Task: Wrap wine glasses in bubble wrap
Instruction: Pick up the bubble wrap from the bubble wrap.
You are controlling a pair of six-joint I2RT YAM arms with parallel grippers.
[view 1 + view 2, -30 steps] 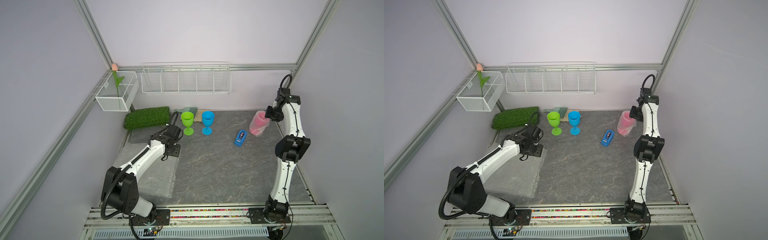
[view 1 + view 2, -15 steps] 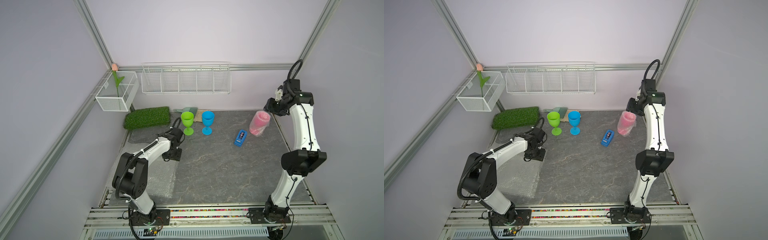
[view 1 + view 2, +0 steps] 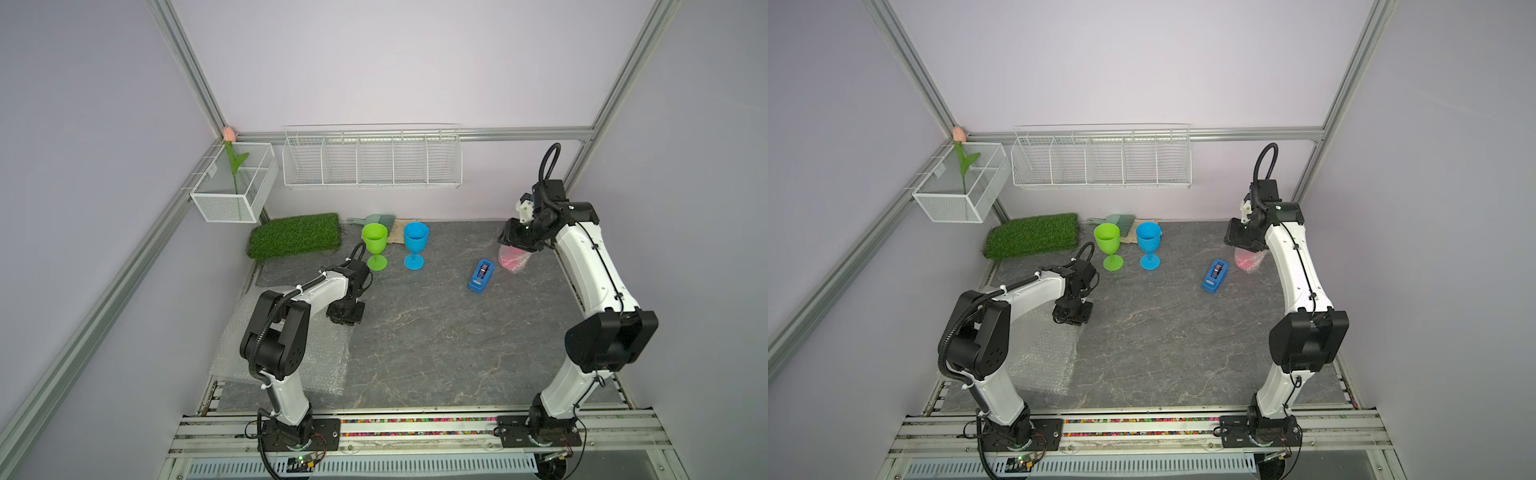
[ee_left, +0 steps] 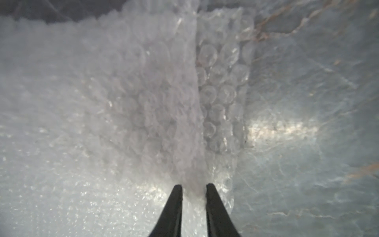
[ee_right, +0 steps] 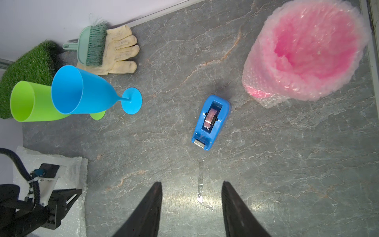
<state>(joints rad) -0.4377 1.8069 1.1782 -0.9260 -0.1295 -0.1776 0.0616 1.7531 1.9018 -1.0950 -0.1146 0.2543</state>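
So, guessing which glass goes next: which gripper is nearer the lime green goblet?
Left. The left gripper pinches bubble wrap just short of the green goblet; the right gripper hangs across the table by the wrapped pink goblet.

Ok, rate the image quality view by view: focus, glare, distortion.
Left wrist: bubble wrap soft, out of focus, glare patches. Right wrist: sharp; glare on the table; blue goblet stretched by the wide lens. Top views: even light, faint shadows.

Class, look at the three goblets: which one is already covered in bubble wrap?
The pink goblet: bubble wrap encloses it, while the green goblet and the blue goblet stand bare, side by side.
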